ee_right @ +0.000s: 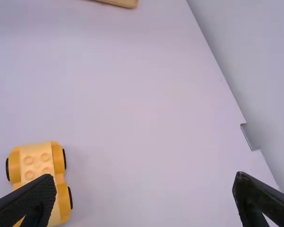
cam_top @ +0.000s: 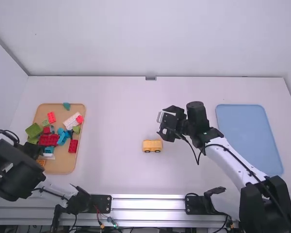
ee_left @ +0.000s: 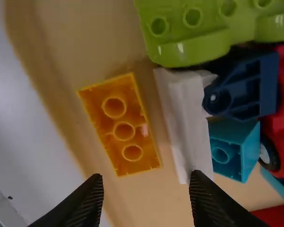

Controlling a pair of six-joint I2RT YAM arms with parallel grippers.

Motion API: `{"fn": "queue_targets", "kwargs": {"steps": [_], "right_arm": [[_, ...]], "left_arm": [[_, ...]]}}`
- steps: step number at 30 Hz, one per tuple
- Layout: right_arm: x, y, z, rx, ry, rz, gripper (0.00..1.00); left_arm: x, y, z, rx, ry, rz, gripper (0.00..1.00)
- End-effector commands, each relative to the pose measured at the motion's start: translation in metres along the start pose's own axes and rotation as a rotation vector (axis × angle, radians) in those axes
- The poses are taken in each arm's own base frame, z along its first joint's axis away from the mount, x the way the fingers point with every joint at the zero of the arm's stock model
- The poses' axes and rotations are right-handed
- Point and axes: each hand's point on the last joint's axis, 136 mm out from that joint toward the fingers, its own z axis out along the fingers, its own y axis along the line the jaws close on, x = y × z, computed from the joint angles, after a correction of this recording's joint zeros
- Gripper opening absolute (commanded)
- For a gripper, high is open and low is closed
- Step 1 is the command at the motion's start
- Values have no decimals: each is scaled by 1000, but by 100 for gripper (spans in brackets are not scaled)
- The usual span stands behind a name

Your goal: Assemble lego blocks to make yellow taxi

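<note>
Yellow wheeled block point(cam_top: 152, 144) stands on the white table point(cam_top: 117, 170) near the right gripper point(cam_top: 160, 125), whose fingers are spread. The left gripper point(cam_top: 33, 150), also agape, seems to hover just off an orange block point(ee_left: 114, 106) in the tan tray point(cam_top: 63, 166).

On the white desk point(cam_top: 111, 116), a yellow wheeled block point(cam_top: 152, 145) stands near the right tool point(cam_top: 161, 124). Coloured blocks point(cam_top: 49, 140) lie in the wooden tray point(cam_top: 61, 166); the left arm point(cam_top: 12, 170) seems to overhang its edge. A blue tray point(cam_top: 247, 136) lies beside the right arm point(cam_top: 233, 162).
</note>
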Motion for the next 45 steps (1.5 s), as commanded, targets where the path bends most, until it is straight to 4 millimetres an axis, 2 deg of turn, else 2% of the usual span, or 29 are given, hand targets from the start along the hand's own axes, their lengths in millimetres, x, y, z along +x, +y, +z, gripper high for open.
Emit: {"fn": "queue_targets", "kwargs": {"steps": [1, 6, 11, 14, 25, 29, 33, 39, 45], "right_arm": [[-1, 0, -2, 0, -1, 2, 99], [2, -1, -2, 9, 17, 2, 99], [2, -1, -2, 7, 17, 2, 99], [2, -1, -2, 7, 17, 2, 99], [1, -2, -2, 11, 13, 0, 99], [0, 0, -1, 6, 11, -4, 99], [0, 0, -1, 6, 12, -3, 99], [0, 0, -1, 6, 10, -4, 99], [-2, 1, 0, 2, 7, -6, 99]], "left_arm": [[-1, 6, -1, -99, -24, -26, 50], [2, 1, -1, -120, -29, -9, 51], [1, 2, -2, -124, -35, -9, 59], [-3, 4, -2, -138, -50, -11, 59], [-8, 36, -1, -145, -37, -151, 58], [-10, 22, 11, -36, -44, -82, 59], [-11, 26, 14, -54, -58, -109, 60], [-12, 27, 13, -57, -63, -106, 59], [-19, 9, -1, 28, -48, -57, 59]]}}
